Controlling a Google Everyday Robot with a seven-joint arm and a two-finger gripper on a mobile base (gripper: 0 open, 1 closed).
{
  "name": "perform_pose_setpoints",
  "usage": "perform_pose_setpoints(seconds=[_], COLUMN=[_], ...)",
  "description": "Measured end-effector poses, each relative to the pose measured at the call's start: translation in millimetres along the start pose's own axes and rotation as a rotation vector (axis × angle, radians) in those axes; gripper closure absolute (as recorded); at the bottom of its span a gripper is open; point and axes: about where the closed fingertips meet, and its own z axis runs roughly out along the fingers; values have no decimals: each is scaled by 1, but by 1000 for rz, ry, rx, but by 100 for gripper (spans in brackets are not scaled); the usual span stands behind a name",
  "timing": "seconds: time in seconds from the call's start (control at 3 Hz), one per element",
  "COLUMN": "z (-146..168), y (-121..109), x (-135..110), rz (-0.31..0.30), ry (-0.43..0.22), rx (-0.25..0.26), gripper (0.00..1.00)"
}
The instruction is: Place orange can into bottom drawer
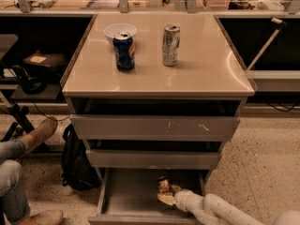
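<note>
The orange can [163, 185] stands in the open bottom drawer [126, 196], right of its middle, under the middle drawer's front. My gripper [167, 197] reaches into the drawer from the lower right on a white arm [211, 209]. Its pale fingers are at the can's lower side. The can's dark top shows above them.
A dark blue can [124, 51], a silver-grey can [171, 45] and a white bowl [120, 30] stand on the cabinet top [206, 74]. The scratched upper drawer [154, 127] and the middle drawer [152, 159] stick out slightly. A black backpack [77, 161] and a person's legs [18, 172] are at the left.
</note>
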Motion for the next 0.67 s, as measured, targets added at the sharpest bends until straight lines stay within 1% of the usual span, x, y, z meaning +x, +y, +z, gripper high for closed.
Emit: perform_pose_setpoints(seconds=[0.33,0.67], z=[0,0], y=[0,0], x=[0,0], rz=[0,0], ry=[0,0], rx=[0,0], gripper=[12,0])
